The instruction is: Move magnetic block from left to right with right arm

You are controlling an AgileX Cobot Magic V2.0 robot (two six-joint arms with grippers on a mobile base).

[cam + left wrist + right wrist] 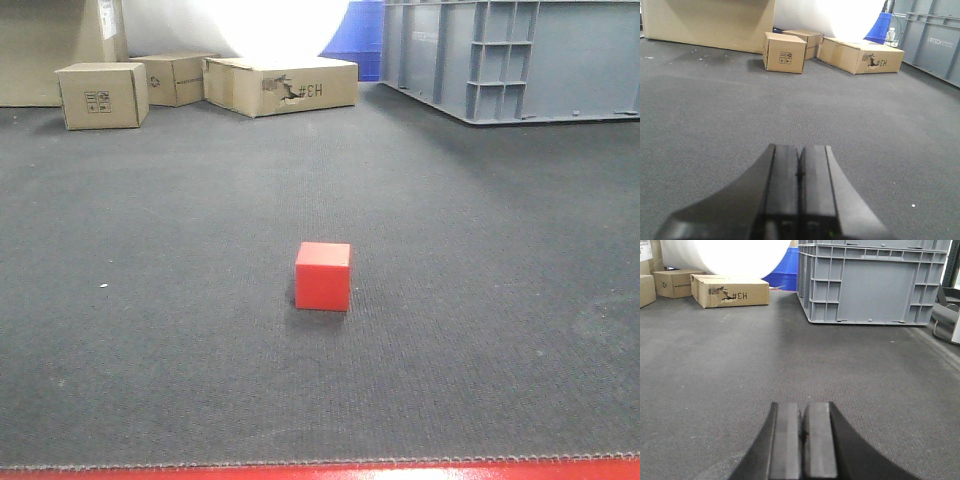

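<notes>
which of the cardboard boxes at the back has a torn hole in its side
The long, low box on the right of the group, marked #CH beside the ragged tear. The cube-shaped box on the left and the box behind it show intact faces.

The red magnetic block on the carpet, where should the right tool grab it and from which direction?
Probably from straight above, closing on two opposite vertical faces of the red magnetic block. It sits flat and upright on the grey carpet, alone with open floor all round, so its flat parallel sides suit a pinch. The right tool is shut now and would need to open first.
</notes>
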